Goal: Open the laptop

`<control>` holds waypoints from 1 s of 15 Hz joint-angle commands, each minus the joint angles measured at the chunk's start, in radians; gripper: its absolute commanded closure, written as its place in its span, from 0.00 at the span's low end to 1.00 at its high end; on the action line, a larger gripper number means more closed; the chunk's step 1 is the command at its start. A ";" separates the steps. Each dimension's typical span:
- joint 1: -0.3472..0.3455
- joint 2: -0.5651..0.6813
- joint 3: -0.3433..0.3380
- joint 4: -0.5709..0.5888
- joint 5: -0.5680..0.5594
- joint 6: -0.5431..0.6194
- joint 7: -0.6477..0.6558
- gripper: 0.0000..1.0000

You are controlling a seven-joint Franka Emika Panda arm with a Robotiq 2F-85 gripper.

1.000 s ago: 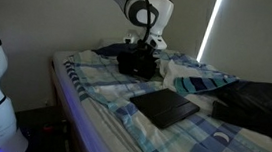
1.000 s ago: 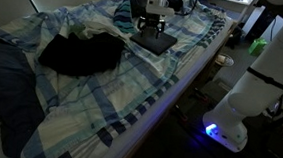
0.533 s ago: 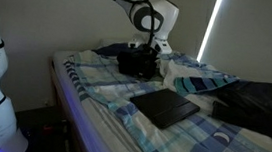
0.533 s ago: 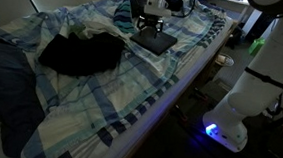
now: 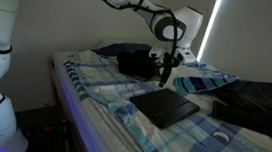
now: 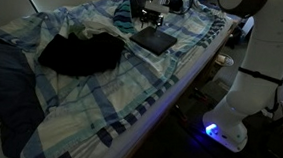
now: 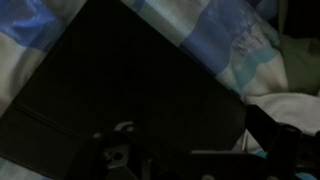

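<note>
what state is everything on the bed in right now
laptop, closed, lying flat on the sheet
gripper, looks open and empty, hanging over the laptop's far end
black bag, slumped behind the laptop
dark fabric, rumpled, beside the laptop
checked sheet, creased

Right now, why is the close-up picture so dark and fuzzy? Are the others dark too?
Wrist view: dim and blurry, the laptop is a nearly black patch, only the checked bedsheet shows colour. In an exterior view, a bright light strip glares against the dim room; in an exterior view, a blue light glows near the floor.
</note>
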 commanded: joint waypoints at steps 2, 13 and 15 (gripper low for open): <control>-0.038 0.134 -0.006 0.176 0.011 -0.041 -0.002 0.00; -0.166 0.278 0.011 0.400 0.005 -0.213 -0.234 0.00; -0.185 0.287 0.014 0.411 0.008 -0.238 -0.290 0.00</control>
